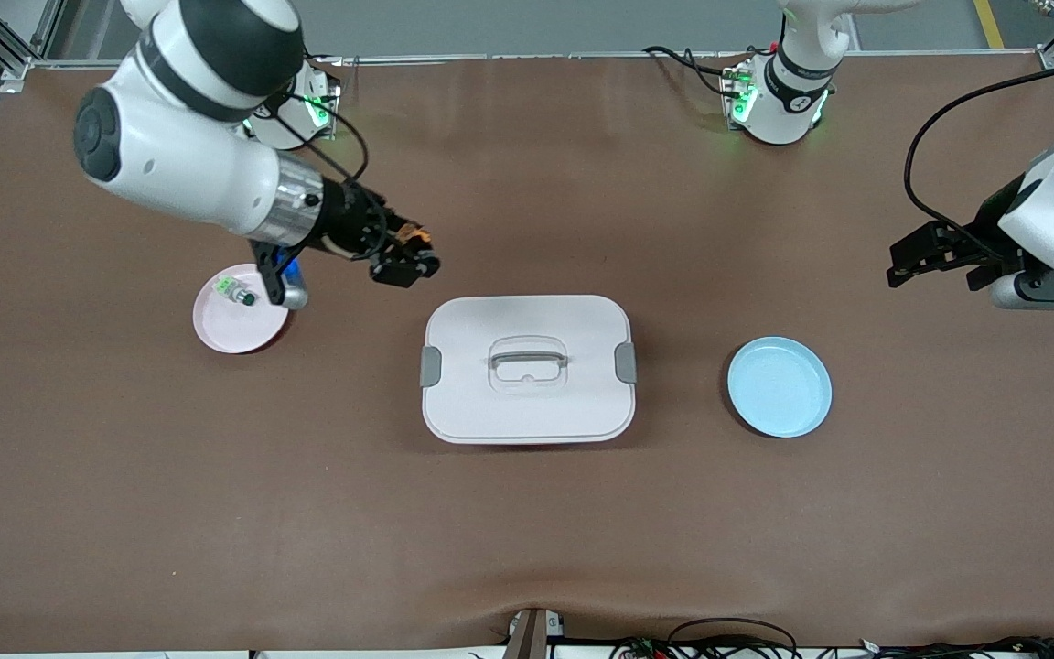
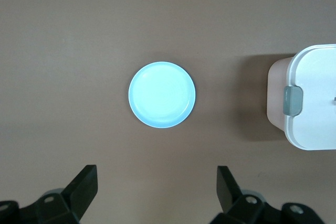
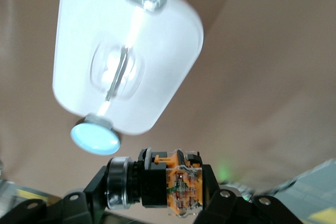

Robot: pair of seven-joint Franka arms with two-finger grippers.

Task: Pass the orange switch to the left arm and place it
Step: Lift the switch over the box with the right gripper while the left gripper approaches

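My right gripper (image 1: 406, 256) is shut on the orange switch (image 1: 412, 234) and holds it in the air over bare table between the pink plate (image 1: 216, 327) and the white box (image 1: 527, 368). In the right wrist view the switch (image 3: 168, 184) sits clamped between the fingers, with the box (image 3: 131, 51) ahead. My left gripper (image 1: 913, 261) is open and empty, up in the air at the left arm's end of the table. Its wrist view shows the fingertips (image 2: 84, 184) wide apart over the light blue plate (image 2: 161, 94) and the box's edge (image 2: 310, 98).
A small green and clear switch (image 1: 237, 292) lies on the pink plate. The light blue plate (image 1: 779, 385) lies beside the box toward the left arm's end. The box stands at the table's middle.
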